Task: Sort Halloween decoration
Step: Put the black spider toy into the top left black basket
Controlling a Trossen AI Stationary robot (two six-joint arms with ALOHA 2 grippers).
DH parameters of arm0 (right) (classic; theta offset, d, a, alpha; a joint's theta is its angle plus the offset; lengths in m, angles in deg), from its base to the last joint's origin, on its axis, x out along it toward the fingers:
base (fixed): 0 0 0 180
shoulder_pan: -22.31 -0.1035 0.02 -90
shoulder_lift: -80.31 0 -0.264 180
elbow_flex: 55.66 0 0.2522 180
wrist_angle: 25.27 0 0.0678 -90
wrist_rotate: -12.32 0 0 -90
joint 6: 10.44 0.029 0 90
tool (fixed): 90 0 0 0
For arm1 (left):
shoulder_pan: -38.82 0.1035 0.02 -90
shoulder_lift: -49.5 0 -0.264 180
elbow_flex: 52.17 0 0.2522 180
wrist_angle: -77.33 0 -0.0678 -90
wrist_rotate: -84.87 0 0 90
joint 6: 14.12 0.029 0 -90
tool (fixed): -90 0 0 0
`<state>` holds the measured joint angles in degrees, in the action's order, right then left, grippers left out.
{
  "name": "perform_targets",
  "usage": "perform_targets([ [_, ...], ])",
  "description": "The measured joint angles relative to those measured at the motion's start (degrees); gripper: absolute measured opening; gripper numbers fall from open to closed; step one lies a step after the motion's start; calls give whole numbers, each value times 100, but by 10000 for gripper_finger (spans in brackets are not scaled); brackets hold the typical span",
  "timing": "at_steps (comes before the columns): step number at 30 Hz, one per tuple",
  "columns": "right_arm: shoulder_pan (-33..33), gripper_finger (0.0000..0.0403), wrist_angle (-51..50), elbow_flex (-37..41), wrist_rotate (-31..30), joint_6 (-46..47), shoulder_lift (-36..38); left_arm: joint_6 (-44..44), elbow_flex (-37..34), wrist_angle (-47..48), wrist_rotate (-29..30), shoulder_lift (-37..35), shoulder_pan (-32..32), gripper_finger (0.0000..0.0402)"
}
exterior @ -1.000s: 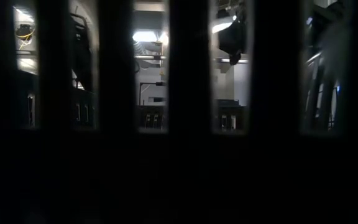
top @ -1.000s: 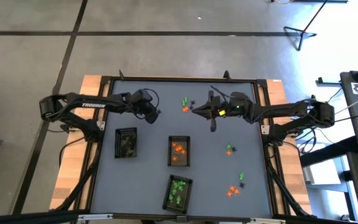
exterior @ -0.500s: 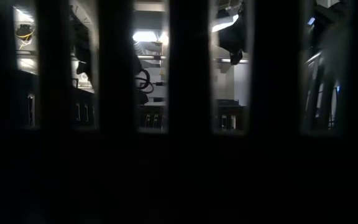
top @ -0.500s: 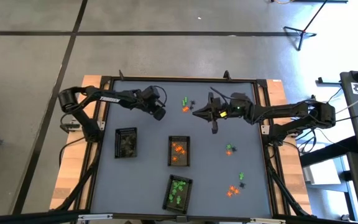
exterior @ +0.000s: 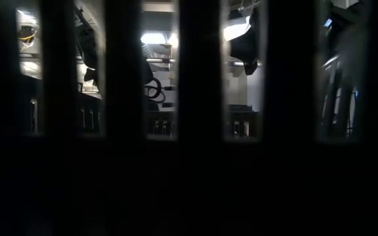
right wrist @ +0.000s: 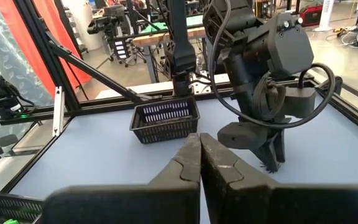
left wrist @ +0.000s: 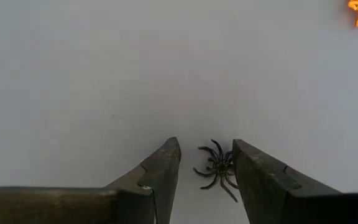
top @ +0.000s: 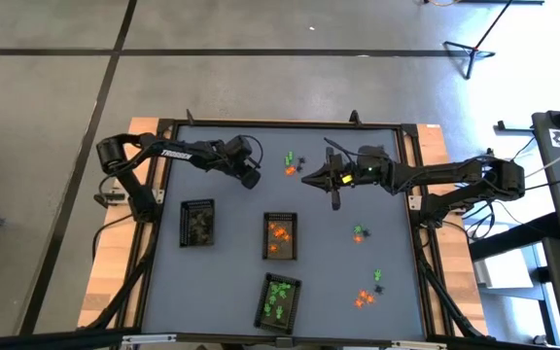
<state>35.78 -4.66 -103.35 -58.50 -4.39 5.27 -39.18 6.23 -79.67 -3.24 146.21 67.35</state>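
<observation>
Halloween decoration pieces lie loose on the grey table: a green, orange and black cluster at the far middle, a green one, and an orange and green group at the near right. A black spider rests flat on the table between the fingers of my left gripper. That gripper is open and points steeply down, one finger on either side of the spider. My right gripper is shut and hangs level over the far middle, holding nothing.
Three dark trays stand on the table: one with dark pieces, one with orange pieces, one with green pieces. Dark upright bars block most of the low view. The table's black frame runs round its edge.
My left gripper has moved toward the table's right edge and down, ending low over the black spider. It has stayed open. My right gripper has kept its place.
</observation>
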Motion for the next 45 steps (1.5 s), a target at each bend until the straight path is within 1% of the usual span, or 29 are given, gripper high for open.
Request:
perform_targets([
  [3, 0, 1, 0, 0, 0, 2, 1, 140, 0, 14, 14, 0, -4, 134],
  [6, 0, 1, 2, 0, 0, 4, 0, 266, -4, 20, 54, 0, -19, 112],
  [9, 0, 1, 0, 0, 0, 4, 0, 318, -7, 30, 81, 0, -35, 79],
  [14, 0, 1, 0, 0, -1, 4, 0, 478, 31, 53, 22, 0, -57, 14],
  [20, 0, 1, -2, -2, -1, -1, 0, 649, 272, 366, -39, -99, -147, 2],
  [24, 0, 1, -17, -2, -2, -23, 0, 880, 622, 1208, -30, -385, -282, 2],
  [29, 0, 1, -17, -2, -7, -62, 0, 923, 1093, 2841, 37, -1022, -566, 1],
  [32, 0, 1, -17, -2, -9, -75, 0, 878, 1253, 3884, 52, -1498, -855, 1],
  [35, 0, 1, -3, -2, -13, -140, 0, 512, 1273, 4778, 46, -2039, -1239, 0],
  [39, 0, 1, 13, -2, -57, -164, 0, -315, 1177, 5638, 34, -2735, -1884, 0],
  [42, 2, 1, 17, -2, -174, -166, 0, -939, 1079, 5883, 28, -3155, -2441, 0],
  [45, 4, 1, 22, -2, -221, -166, 0, -1387, 950, 5883, 67, -3437, -2973, 0],
])
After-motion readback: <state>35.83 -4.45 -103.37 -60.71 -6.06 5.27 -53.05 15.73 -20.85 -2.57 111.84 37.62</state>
